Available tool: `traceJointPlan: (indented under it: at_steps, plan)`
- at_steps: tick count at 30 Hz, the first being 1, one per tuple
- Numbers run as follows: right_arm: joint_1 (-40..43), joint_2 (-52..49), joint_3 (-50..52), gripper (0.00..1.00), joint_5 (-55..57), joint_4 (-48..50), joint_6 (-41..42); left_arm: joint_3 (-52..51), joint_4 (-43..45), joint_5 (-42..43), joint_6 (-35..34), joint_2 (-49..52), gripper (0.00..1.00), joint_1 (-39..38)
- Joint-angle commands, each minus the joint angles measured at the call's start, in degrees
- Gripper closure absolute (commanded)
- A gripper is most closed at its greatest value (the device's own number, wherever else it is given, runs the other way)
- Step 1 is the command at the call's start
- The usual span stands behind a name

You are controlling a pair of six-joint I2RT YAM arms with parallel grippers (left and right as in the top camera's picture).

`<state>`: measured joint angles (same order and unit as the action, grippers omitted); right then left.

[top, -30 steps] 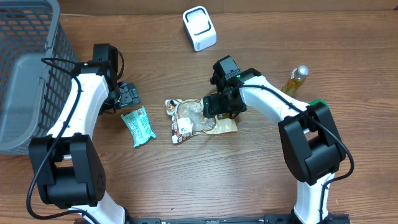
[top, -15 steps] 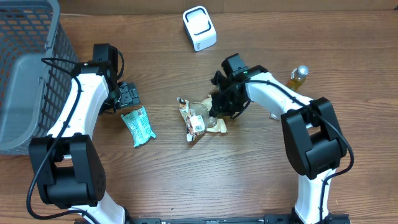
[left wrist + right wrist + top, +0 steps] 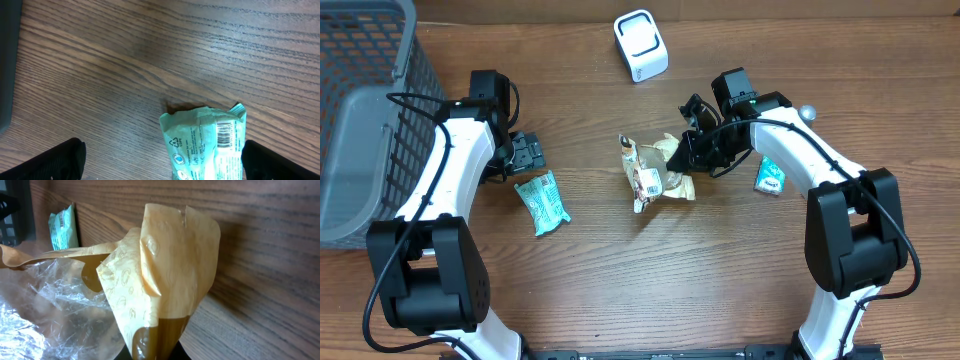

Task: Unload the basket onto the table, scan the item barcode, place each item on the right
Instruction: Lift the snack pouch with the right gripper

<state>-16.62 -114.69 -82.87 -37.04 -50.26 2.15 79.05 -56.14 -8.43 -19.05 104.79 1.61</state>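
Note:
The item, a crumpled tan and clear snack bag [image 3: 650,175], hangs by its right corner from my right gripper [image 3: 692,155], which is shut on it. A white label with a barcode [image 3: 645,184] faces up on its left part. In the right wrist view the bag's tan corner [image 3: 165,265] rises from the pinched jaws of the right gripper [image 3: 155,352]. The white scanner [image 3: 641,44] stands at the back of the table, apart from the bag. My left gripper [image 3: 525,155] is open over a teal packet [image 3: 207,142], not touching it.
A grey mesh basket [image 3: 360,120] fills the far left. The teal packet [image 3: 542,202] lies beside the left arm. A second teal packet [image 3: 769,176] lies under the right arm, and a bottle's cap [image 3: 807,113] shows behind that arm.
My right gripper has shut on the bag's corner and pulled it upward, so the bag now stands crumpled. The right gripper rose and tilted. The left arm is still.

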Motion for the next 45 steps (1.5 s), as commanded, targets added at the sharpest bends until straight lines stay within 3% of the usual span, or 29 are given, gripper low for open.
traceJointPlan:
  at_steps: [1,45]
  plan:
    - [0.04,1.66,0.24,0.96,-1.66,-0.02,-0.74,-0.15,-0.11,-0.35,0.85,-1.60,0.00,-0.02]
    - [0.31,2.62,0.24,0.96,-1.68,0.85,-0.74,-0.15,-0.11,-0.35,0.85,-1.60,0.01,-0.09]
